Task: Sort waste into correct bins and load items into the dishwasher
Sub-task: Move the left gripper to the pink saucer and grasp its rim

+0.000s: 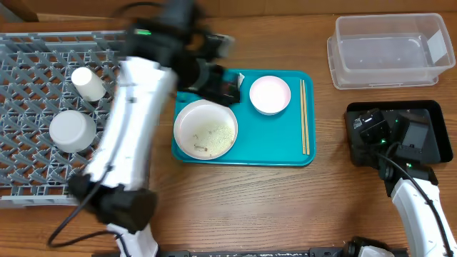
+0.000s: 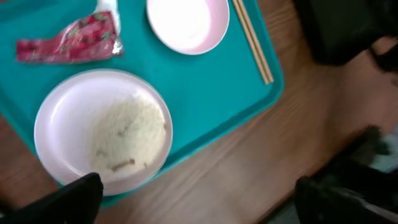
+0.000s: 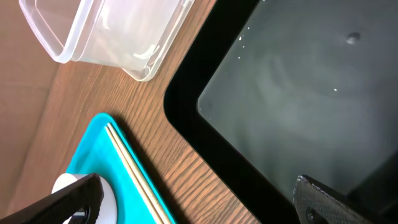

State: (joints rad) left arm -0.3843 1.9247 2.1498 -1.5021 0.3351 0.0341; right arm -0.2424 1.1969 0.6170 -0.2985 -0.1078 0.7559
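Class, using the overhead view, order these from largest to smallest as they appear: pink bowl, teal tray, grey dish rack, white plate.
1. grey dish rack, though partly hidden
2. teal tray
3. white plate
4. pink bowl

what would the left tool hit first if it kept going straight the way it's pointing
Most likely the teal tray, beside the white plate. Nothing shows between the fingers of the left tool, though depth is unclear and it could clip the rim.

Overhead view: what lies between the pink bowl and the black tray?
The chopsticks on the teal tray, then bare table, as the overhead view shows.
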